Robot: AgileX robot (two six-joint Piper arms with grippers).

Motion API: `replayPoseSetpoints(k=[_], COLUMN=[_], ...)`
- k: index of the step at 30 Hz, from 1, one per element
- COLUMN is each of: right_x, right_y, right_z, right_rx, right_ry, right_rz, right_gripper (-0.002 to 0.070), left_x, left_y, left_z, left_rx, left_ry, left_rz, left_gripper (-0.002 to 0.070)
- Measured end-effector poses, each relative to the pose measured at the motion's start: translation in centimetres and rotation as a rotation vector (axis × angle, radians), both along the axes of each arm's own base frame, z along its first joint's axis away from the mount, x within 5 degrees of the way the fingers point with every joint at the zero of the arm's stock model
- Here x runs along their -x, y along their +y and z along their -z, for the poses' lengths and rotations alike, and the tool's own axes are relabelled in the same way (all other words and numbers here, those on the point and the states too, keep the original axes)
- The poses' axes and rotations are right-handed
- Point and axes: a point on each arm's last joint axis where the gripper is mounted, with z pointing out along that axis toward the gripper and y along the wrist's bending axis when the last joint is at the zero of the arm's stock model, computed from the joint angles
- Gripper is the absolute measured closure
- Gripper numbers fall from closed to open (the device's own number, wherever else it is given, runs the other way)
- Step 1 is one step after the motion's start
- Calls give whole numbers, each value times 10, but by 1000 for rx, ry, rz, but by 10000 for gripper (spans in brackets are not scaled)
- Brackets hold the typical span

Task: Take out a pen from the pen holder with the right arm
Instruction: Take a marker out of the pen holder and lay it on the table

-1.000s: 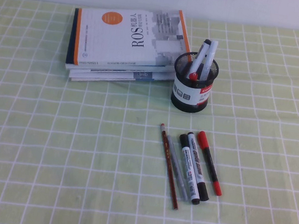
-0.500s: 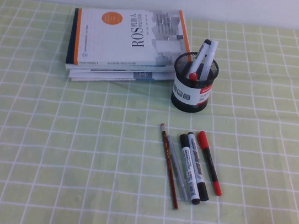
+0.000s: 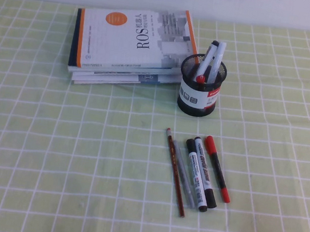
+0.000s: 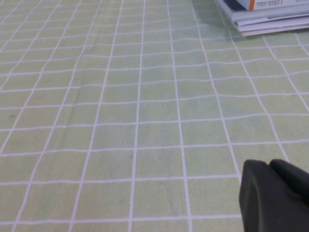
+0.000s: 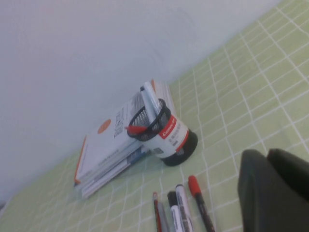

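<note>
A black mesh pen holder (image 3: 201, 88) stands right of the table's middle, with two white markers (image 3: 212, 56) and a red-capped pen (image 3: 200, 78) sticking out. The right wrist view looks down on the holder (image 5: 166, 135) from a distance. My right gripper (image 5: 267, 153) hangs shut and empty above the cloth, well short of the holder. My left gripper (image 4: 269, 164) is shut too, over bare cloth with nothing in it. Neither arm shows in the high view.
In front of the holder lie several loose pens (image 3: 196, 171): a pencil, markers and a red pen (image 3: 217, 168). A stack of books (image 3: 131, 40) sits just left of and behind the holder. A green checked cloth (image 3: 51, 153) covers the table.
</note>
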Motion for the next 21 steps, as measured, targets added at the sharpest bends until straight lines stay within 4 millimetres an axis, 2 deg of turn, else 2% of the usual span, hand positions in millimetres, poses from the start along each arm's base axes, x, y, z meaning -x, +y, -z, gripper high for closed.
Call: replayPoseSetpoints(k=[6,9,21], right_x=[-16,-32,-90], right_y=[6,6,10], right_z=[-28,-38,-62], right_rx=[130,200,348], right_ry=[94,144,245], right_rz=[-83,-110,-164], right_gripper=[689,689,689], left_x=[0,0,0], left_y=[0,0,0], left_z=[0,0,0], left_rx=[0,0,0], left_ry=[0,0,0], left_rz=[0,0,0], left_gripper=[681,681,681])
